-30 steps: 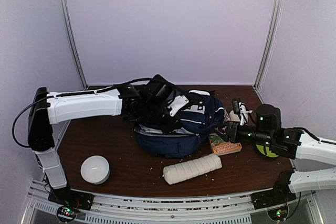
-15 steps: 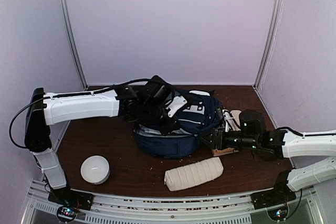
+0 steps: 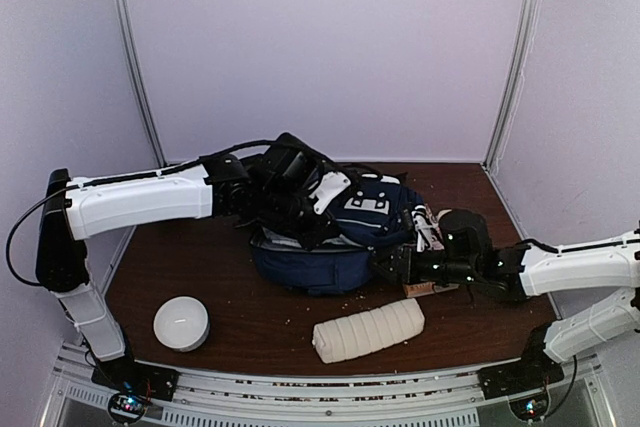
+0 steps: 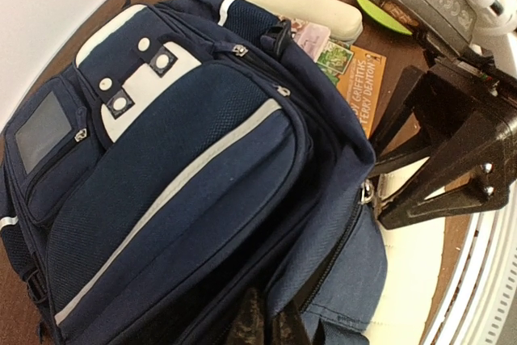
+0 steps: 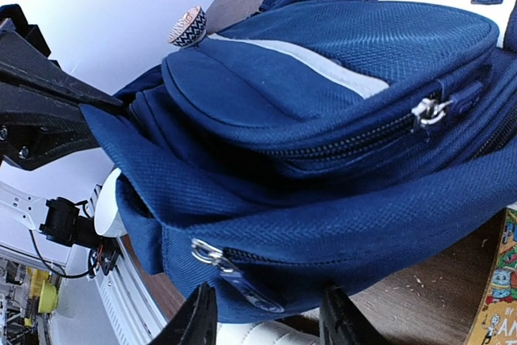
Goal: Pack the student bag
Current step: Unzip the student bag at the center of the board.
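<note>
The bag [image 3: 330,265] sits in the middle of the worktop [image 3: 240,322], the left claw [image 5: 113,103] pinches its top edge, and the right claw [image 5: 266,313] is open by a zip pull [image 5: 212,258], so I think the opening step is on and that claw must grab the pull next.

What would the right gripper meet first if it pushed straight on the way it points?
Most likely the dark navy fabric backpack: its zippered lower edge fills the view just ahead of the open right gripper.

L gripper [image 5: 117,106] pinched shut, R gripper [image 5: 266,318] open, both arms extended.
</note>
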Controlling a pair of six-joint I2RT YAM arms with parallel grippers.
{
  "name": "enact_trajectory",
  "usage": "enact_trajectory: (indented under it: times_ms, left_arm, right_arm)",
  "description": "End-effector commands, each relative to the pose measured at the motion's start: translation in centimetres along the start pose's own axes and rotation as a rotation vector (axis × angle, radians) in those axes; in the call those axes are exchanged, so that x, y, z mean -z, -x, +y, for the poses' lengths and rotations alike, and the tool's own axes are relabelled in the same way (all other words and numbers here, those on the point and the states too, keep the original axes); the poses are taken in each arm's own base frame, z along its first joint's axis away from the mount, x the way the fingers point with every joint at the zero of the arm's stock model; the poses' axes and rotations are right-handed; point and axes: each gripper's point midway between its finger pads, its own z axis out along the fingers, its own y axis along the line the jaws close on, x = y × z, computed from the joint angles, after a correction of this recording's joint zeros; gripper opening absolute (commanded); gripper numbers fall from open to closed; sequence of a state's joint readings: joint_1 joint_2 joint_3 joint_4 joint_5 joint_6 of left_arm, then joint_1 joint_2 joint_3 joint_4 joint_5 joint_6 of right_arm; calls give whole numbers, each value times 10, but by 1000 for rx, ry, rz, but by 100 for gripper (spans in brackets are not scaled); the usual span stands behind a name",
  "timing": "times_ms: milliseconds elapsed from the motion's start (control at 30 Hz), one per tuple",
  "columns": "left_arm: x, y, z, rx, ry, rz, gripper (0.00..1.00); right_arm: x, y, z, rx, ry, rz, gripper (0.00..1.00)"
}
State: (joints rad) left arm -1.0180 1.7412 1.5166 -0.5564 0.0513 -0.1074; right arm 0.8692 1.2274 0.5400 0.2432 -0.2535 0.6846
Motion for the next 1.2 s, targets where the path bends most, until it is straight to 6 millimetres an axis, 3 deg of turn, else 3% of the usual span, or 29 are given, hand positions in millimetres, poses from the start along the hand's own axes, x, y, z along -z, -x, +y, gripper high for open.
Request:
enact_trajectory:
  times_ms: [0, 600, 1167]
  left_arm:
    - [28, 32, -3, 9, -1, -116, 0]
    - [34, 36, -1, 7, 6, -130, 0]
    - [42, 36, 1, 5, 21, -138, 0]
  right_arm:
    - [2, 19, 20, 7, 61, -42, 43]
    - [-8, 14, 25, -6, 88, 4, 30]
    - [-4, 7, 20, -6, 75, 15, 3]
